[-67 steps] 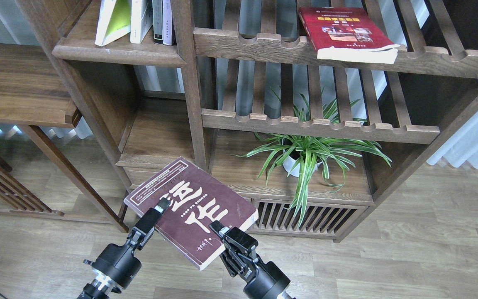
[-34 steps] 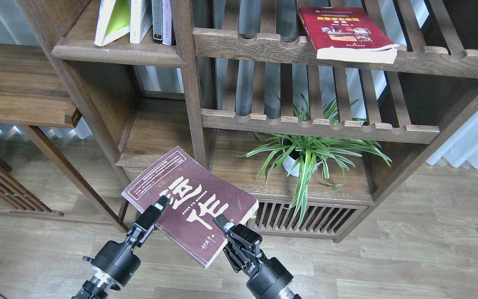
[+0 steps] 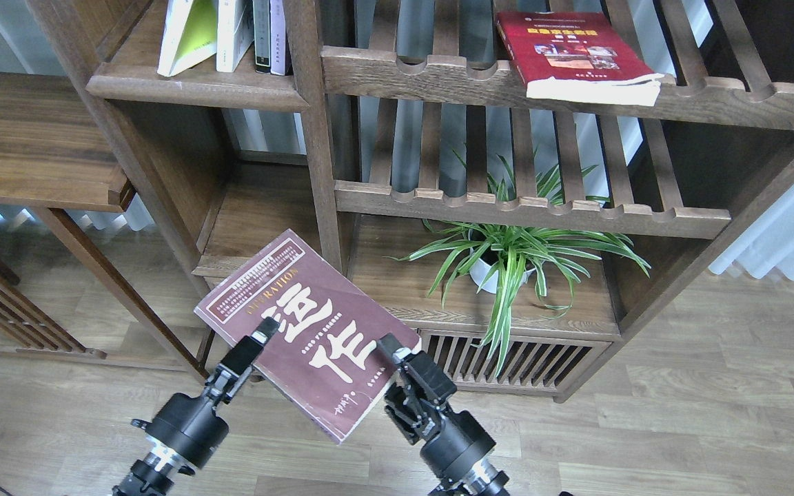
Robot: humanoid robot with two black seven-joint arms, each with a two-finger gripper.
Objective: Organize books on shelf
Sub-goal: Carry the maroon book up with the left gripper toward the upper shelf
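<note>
The maroon book (image 3: 307, 331) is pinched by the left hand alone: left hand (image 3: 259, 337) on its left edge, right hand (image 3: 391, 348) open at its right edge. The shelf (image 3: 190, 86) lies close, straight ahead.

Spider plant (image 3: 517, 251) in white pot (image 3: 488, 273) on low board. Slatted racks (image 3: 528, 207) above it. Thin upright books (image 3: 269, 34) top left. Wood-plank floor (image 3: 679, 413).
</note>
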